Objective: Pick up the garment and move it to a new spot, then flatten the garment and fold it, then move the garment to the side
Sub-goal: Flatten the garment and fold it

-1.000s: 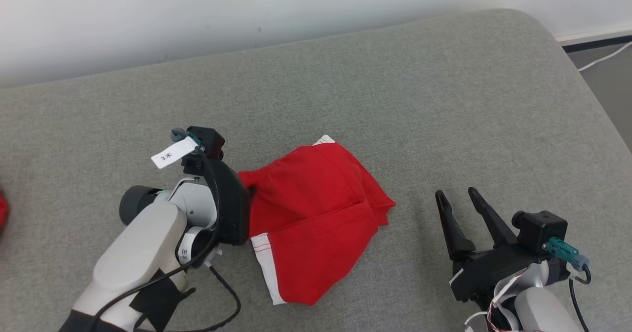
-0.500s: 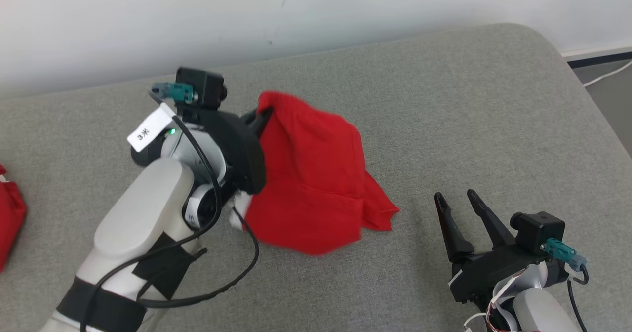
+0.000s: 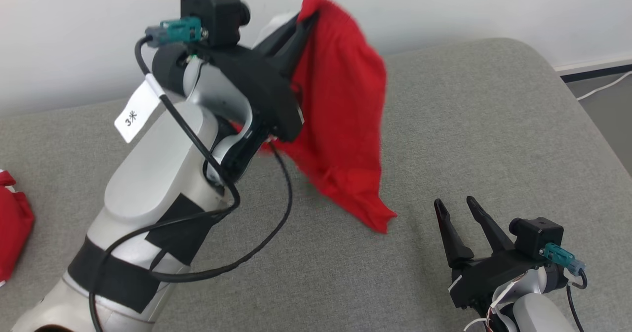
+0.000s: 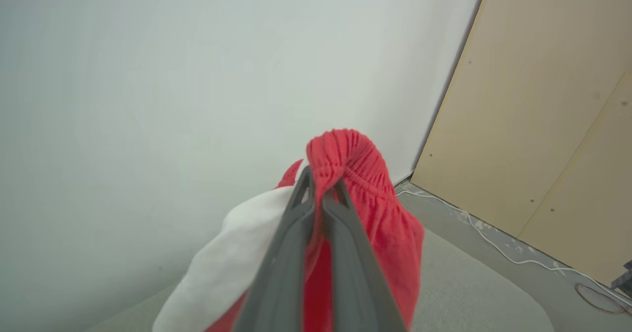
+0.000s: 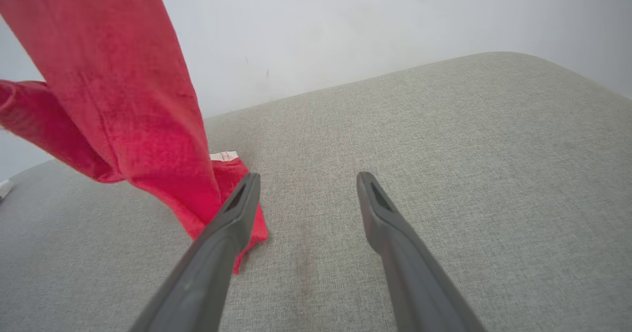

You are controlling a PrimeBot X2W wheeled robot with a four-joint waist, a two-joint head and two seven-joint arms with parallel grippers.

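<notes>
1. A broad grey woven-fabric cushion (image 3: pixel 469 124) with a rounded far corner spreads under both arms. A plain white wall (image 3: pixel 74 35) stands behind its far edge.
2. The pale left forearm (image 3: pixel 148 188), banded with black tape, slants up from the cushion's near left part, and its wrist is high above the surface.
3. The red knit garment (image 3: pixel 345 114), which has a white panel, hangs over the middle of the cushion. Its top is bunched at the left gripper, and the rest drapes down to a pointed corner. I cannot tell whether that corner touches the cushion.
4. The left gripper (image 3: pixel 302 20) has its two dark fingers pressed together on the garment's gathered elastic band. In the left wrist view the band bulges just past the fingertips, with white cloth on one side and red on the other.
5. The right gripper (image 3: pixel 453 201) sits low over the cushion's near right part. Its fingers are spread wide with nothing between them, and the garment's hanging corner is near it but apart.
6. A second red cloth (image 3: pixel 12 233) with white trim lies at the cushion's left edge.
7. A white paper tag (image 3: pixel 132 115) hangs on the black cable (image 3: pixel 276 223) above the cushion's left half and reads "3米".
8. A teal connector (image 3: pixel 180 28) plugs into the black wrist camera (image 3: pixel 212 8).
</notes>
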